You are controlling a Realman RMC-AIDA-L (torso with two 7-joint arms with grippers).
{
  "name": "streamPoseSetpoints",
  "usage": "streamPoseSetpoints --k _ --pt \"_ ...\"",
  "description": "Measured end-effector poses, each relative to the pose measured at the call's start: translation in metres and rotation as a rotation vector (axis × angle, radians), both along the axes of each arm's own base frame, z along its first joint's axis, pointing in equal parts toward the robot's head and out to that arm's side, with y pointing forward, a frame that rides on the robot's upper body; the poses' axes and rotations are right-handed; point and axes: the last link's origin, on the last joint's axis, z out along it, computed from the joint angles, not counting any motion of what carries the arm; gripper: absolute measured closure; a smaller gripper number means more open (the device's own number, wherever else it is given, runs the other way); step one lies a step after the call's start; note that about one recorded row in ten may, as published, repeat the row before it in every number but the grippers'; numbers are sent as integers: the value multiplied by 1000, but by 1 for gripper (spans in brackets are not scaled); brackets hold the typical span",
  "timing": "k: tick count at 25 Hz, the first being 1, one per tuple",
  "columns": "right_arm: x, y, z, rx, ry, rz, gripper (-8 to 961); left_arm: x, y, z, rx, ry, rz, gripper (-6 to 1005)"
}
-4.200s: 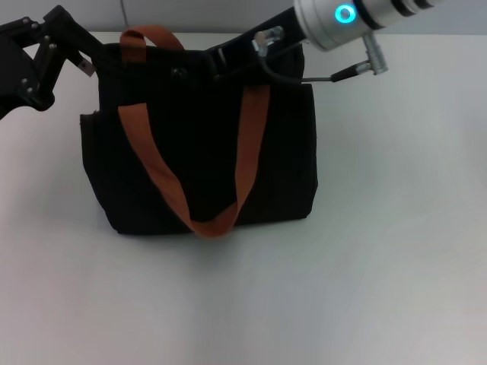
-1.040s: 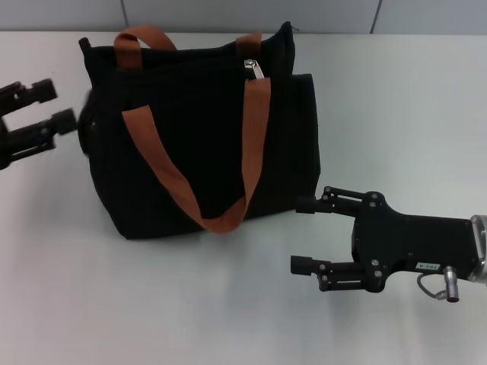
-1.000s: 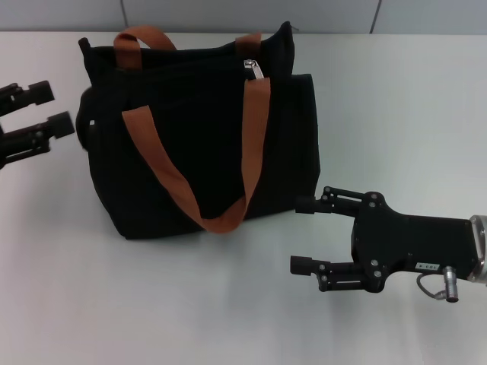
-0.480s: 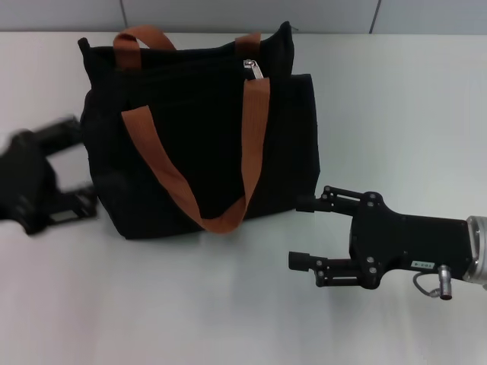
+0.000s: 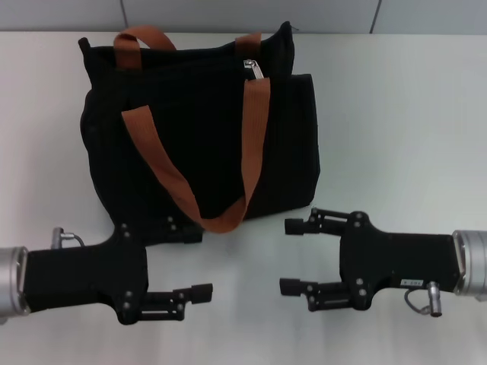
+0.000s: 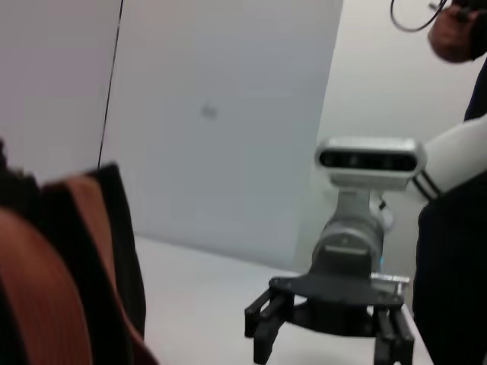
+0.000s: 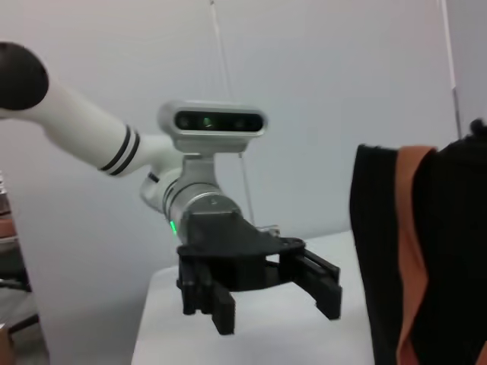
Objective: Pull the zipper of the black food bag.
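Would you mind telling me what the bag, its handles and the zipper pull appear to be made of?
The black food bag looks like matte woven fabric: soft and slightly slumped, no shine. Its orange-brown handles seem to be flat webbing, draping limply. The zipper pull is probably metal, silver and glinting. Both grippers, left and right, sit open in front.

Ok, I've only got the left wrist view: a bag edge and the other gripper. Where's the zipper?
Observer: The zipper lies on the bag's top edge, right of centre, just above the near strap's right end.
Operator: And my left gripper?
Observer: The left gripper is low in front of the bag, open and holding nothing, far from the zipper.
Operator: Is the right one touching the bag?
Observer: No. The right gripper is open, apart from the bag's front right corner, and faces the left gripper.
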Motion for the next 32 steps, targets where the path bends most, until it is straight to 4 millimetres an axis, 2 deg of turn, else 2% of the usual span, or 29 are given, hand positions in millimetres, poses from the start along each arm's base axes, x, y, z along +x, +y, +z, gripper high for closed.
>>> streamPoseSetpoints --k 9,32 --pt "0 -1 -7 -5 -22 11 143 -5 -3 -9 3 36 -3 217" --pt "0 0 -9 -9 -30 11 143 -4 -3 -10 -6 33 -4 217"
